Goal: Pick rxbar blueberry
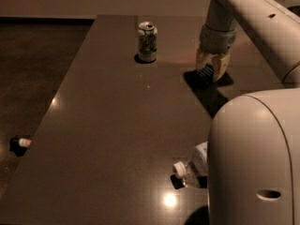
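Note:
The rxbar blueberry [205, 72] is a small dark-blue wrapper with white text lines, at the far right of the table. My gripper [209, 70] points down over it, its two pale fingers [220, 67] part open on either side of the bar, just above its dark shadow on the table top. The arm reaches in from the upper right.
A green-and-white soda can [147, 41] stands upright at the far middle of the brown table [117, 125]. A clear plastic bottle [190, 165] lies on its side near the front, partly hidden behind my white body [255, 163]. A small capped object [21, 143] lies on the floor at the left.

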Available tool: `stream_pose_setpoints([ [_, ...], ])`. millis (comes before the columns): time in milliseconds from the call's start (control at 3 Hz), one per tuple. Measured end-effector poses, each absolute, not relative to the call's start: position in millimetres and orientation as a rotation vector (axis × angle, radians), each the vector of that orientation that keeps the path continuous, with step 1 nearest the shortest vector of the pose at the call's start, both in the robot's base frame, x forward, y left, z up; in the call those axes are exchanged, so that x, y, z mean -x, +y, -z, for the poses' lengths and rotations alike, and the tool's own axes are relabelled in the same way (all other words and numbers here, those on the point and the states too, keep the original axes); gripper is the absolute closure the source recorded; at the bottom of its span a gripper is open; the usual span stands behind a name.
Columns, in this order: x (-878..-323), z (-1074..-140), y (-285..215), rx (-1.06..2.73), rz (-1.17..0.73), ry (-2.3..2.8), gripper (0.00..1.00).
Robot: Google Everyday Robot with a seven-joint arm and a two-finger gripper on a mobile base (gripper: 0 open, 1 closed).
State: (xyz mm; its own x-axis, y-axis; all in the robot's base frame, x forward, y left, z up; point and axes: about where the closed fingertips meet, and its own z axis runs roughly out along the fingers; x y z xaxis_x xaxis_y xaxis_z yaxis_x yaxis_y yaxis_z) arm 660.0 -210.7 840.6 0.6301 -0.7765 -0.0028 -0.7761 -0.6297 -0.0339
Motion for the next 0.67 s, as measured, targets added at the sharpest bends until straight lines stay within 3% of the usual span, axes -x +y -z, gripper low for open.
stream_pose_setpoints([
  [667,-659.5,-842.1,-212.4,2.806,0.020,1.344,0.61],
])
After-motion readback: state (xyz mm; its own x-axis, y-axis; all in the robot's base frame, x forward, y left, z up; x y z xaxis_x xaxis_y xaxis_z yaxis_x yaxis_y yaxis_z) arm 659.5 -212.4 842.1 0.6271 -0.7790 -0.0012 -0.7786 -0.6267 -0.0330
